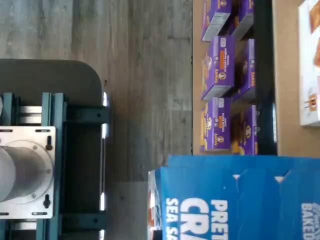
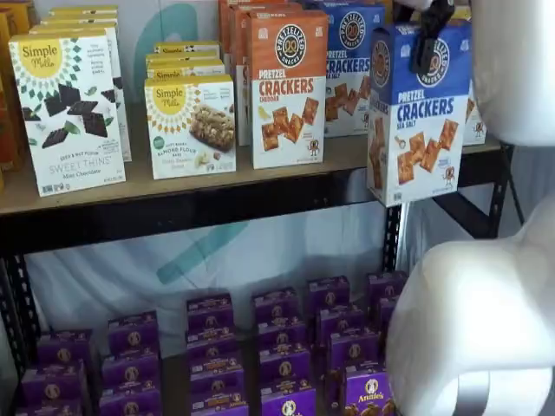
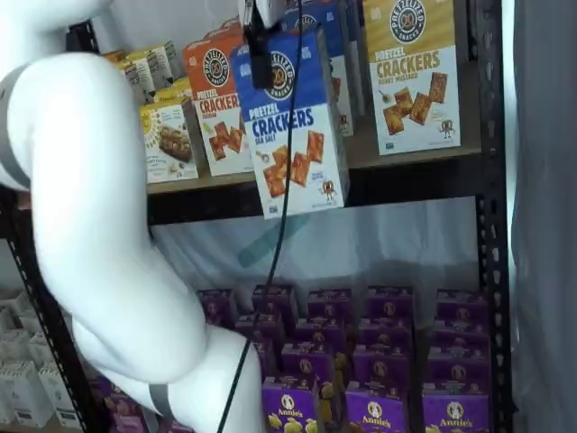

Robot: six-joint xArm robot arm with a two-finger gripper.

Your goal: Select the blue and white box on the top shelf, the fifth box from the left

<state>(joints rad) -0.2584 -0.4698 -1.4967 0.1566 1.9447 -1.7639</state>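
The blue and white box (image 2: 416, 113) hangs in the air in front of the top shelf (image 2: 173, 208), tilted slightly, its bottom edge below the black beam. It also shows in the other shelf view (image 3: 293, 126). My gripper (image 2: 427, 48) is shut on its upper part; a black finger (image 3: 260, 56) lies over the round logo. In the wrist view the box's blue top flap (image 1: 235, 200) fills the near corner, with "SEA SALT" partly readable. A second blue box (image 2: 351, 61) stands behind on the shelf.
An orange Cheddar box (image 2: 289, 87) stands just left of the held box, and a yellow-topped cracker box (image 3: 416, 72) to its right. Simple Mills boxes (image 2: 69, 113) fill the left. Purple boxes (image 2: 260, 347) crowd the lower shelf. My white arm (image 3: 90, 225) blocks part of both shelf views.
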